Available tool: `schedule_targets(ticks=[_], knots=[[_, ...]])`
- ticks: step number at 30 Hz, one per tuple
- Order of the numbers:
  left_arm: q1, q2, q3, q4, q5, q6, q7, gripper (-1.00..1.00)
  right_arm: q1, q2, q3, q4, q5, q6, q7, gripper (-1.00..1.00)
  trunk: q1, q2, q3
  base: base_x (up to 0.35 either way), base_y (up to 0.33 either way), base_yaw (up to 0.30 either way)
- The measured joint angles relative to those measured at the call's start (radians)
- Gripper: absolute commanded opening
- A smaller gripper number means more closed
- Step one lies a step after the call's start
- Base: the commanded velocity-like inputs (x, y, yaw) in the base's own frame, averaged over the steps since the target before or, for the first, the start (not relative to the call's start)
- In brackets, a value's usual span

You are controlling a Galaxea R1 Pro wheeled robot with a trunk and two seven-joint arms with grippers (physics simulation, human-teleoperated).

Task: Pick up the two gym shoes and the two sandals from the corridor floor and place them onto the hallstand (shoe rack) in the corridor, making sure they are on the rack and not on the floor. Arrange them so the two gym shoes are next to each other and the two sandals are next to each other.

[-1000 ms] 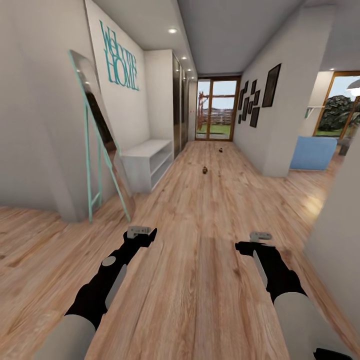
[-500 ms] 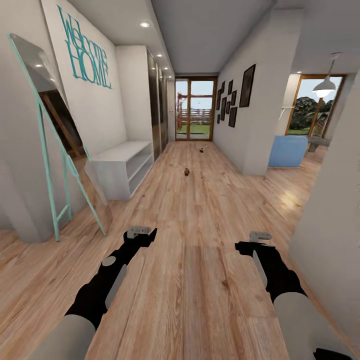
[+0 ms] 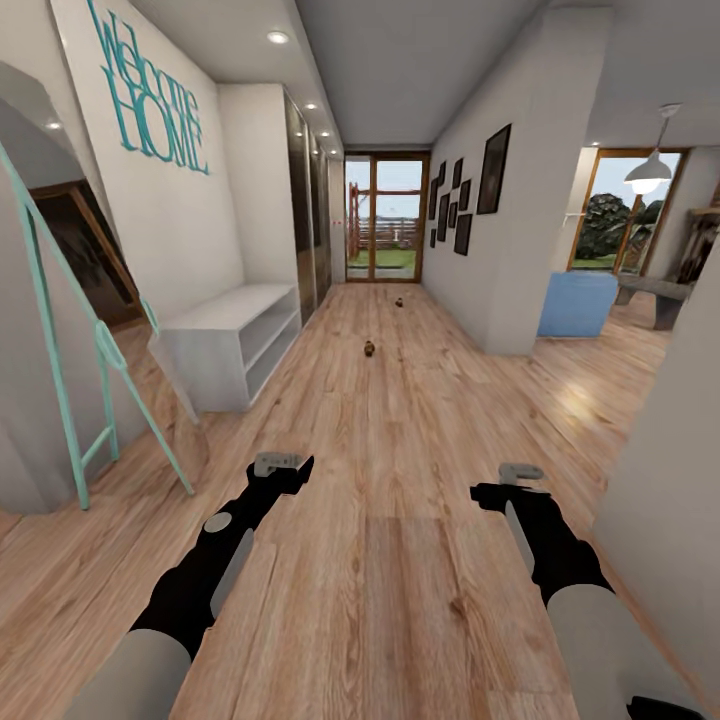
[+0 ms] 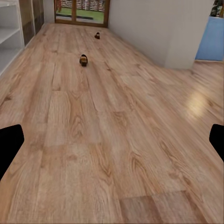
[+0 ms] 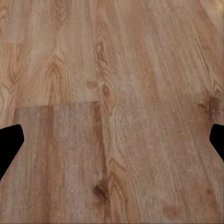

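At far left I see a mint-framed leaning mirror (image 3: 60,330), and past it a plain low white shelf unit (image 3: 225,340) against the left wall under the teal "Welcome HOME" lettering (image 3: 150,95). My left gripper (image 3: 278,464) hangs over the corridor floor (image 3: 400,560), well short of everything; in the left wrist view its fingers (image 4: 10,144) sit at the two edges of the frame, spread wide, with nothing between them. Far ahead of it, down the middle of the corridor, lies a small dark object (image 3: 369,348), and farther still a second one (image 3: 399,302) near the glass door (image 3: 385,230). They may be the sandals, but they are too small for me to tell. Bare planks lie between my grippers and them. My right gripper (image 3: 521,472) is level with the left one, also spread wide and empty over bare wood. To the right stands a white wall corner with dark picture frames (image 3: 470,205), and beyond it a blue block (image 3: 578,304).
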Motion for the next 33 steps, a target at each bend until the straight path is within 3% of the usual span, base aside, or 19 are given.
schedule_targets(ticks=[33], knots=[[0.0, 0.0, -0.001, 0.0, 0.0, 0.0, 0.0, 1.0, 0.0, 0.0, 0.0, -0.001, 0.0, 0.0, 0.002, 1.0, 0.0, 0.0, 0.0, 0.349, 0.0, 0.0]])
